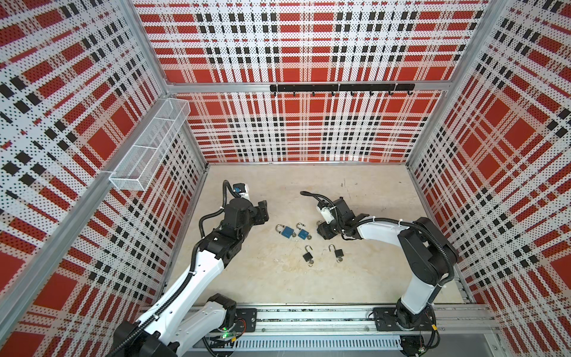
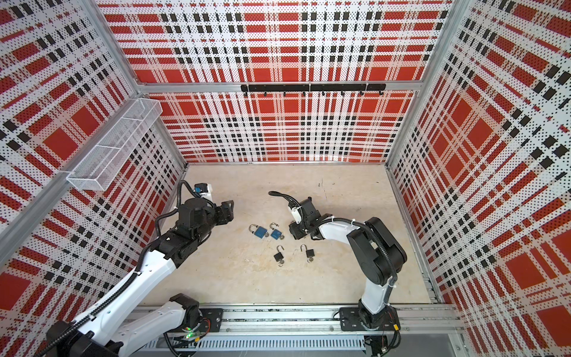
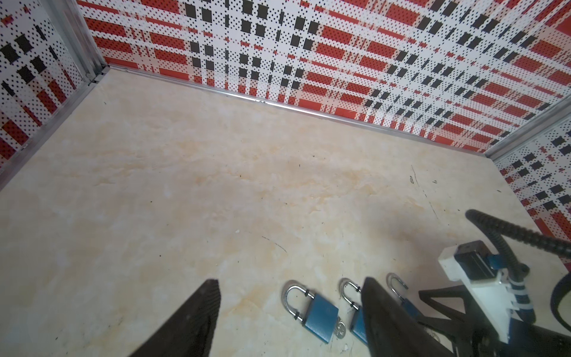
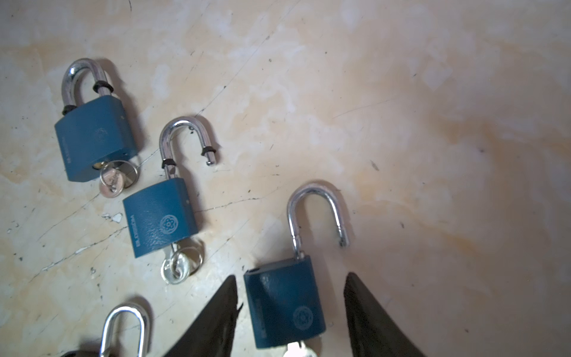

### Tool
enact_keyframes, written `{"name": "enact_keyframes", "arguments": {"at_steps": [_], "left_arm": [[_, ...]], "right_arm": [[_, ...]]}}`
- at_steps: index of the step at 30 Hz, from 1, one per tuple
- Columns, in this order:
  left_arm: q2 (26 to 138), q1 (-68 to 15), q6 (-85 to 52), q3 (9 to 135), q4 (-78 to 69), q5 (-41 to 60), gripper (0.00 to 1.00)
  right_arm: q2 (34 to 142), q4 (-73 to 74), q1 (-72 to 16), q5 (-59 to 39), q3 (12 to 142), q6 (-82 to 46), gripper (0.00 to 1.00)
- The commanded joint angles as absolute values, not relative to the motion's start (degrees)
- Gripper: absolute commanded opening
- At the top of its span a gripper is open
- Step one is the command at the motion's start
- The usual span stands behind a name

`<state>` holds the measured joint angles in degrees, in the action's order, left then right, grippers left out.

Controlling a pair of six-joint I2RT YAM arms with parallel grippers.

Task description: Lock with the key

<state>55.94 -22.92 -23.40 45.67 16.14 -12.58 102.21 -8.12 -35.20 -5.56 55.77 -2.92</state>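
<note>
right gripper point(image 4: 290, 276) spread astride the open blue padlock point(image 4: 284, 306), gap showing on one side; key point(image 4: 298, 350) in its base. just beside it: second blue padlock point(image 4: 160, 216), shackle open, then shut blue padlock point(image 4: 92, 139), both keyed. two black padlocks point(image 1: 307, 256) point(image 1: 339, 252) near it, shackles open. left gripper point(image 3: 290, 279) spread, holding nothing, beyond the shut one. wire basket point(image 1: 148, 145), three compartments, well apart from it.
</note>
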Motion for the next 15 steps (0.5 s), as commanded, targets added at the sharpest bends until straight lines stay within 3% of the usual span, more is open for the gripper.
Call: {"name": "enact_keyframes", "arguments": {"at_steps": [1,15], "left_arm": [[56.24,-23.04,-24.52,45.81,16.8,-12.13,0.74],[56.51,-23.04,-24.7,45.79,16.89,-11.46,0.74]], "right_arm": [[103.18,-8.61,-35.62,-5.87,57.29,-1.74,0.57],[103.38,-11.51,-36.83,-2.09,57.17,-0.44,0.5]]}}
